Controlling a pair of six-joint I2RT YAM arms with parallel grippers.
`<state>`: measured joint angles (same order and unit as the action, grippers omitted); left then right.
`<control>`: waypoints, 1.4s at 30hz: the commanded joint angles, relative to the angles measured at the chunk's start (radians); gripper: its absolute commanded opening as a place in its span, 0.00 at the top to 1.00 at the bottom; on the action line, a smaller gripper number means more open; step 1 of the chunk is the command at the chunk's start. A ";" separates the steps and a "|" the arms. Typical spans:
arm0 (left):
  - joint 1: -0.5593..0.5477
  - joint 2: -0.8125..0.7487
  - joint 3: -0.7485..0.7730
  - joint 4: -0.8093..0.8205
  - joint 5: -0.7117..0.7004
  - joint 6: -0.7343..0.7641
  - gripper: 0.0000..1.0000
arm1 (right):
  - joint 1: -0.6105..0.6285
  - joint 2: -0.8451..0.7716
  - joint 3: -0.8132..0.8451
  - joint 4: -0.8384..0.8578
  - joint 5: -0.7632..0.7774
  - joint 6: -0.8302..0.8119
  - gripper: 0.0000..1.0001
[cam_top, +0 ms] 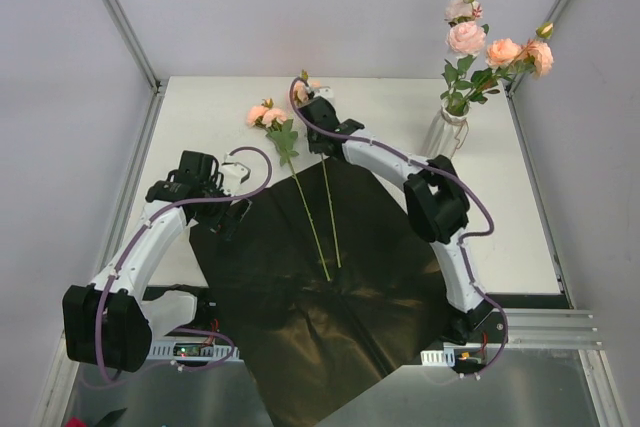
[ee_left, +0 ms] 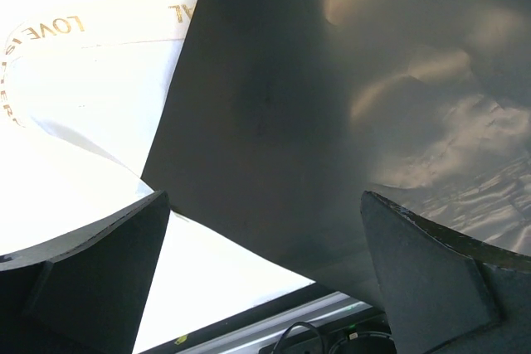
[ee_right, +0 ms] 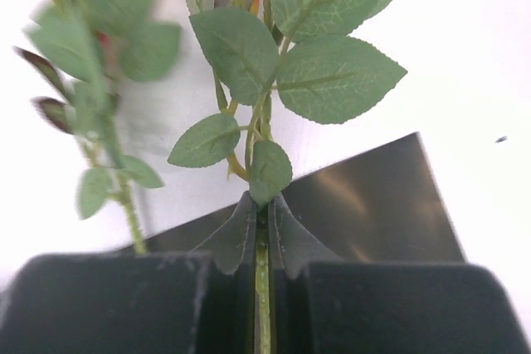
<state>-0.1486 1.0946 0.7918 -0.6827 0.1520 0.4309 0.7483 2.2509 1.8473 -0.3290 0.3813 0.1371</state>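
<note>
A white ribbon (ee_left: 108,18) bears gold lettering reading "LOVE".

A robotics lab test cell is being shown here: a white table (cam_top: 215,107) is being boxed in by plain pale walls (cam_top: 330,7) and aluminium frame posts (cam_top: 118,19). A cabled left arm (cam_top: 145,252) and right arm (cam_top: 455,247) are being carried on a metal rail (cam_top: 545,327) at the near edge.

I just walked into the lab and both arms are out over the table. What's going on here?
The right gripper is shut on the stem of a rose, just below its leaves. The stem trails across a black wrapping sheet. A second rose lies beside it on the sheet. The left gripper hangs open over the sheet's left edge, holding nothing. A vase of roses stands at the back right.
</note>
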 commanded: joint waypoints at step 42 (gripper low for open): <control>0.020 0.025 0.046 -0.018 0.034 -0.004 0.01 | -0.437 -0.850 -0.333 1.226 0.011 -0.854 0.99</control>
<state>-0.1417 1.1202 0.8093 -0.6926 0.1600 0.4301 0.3344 1.4460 1.5429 0.7910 0.4038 -0.7116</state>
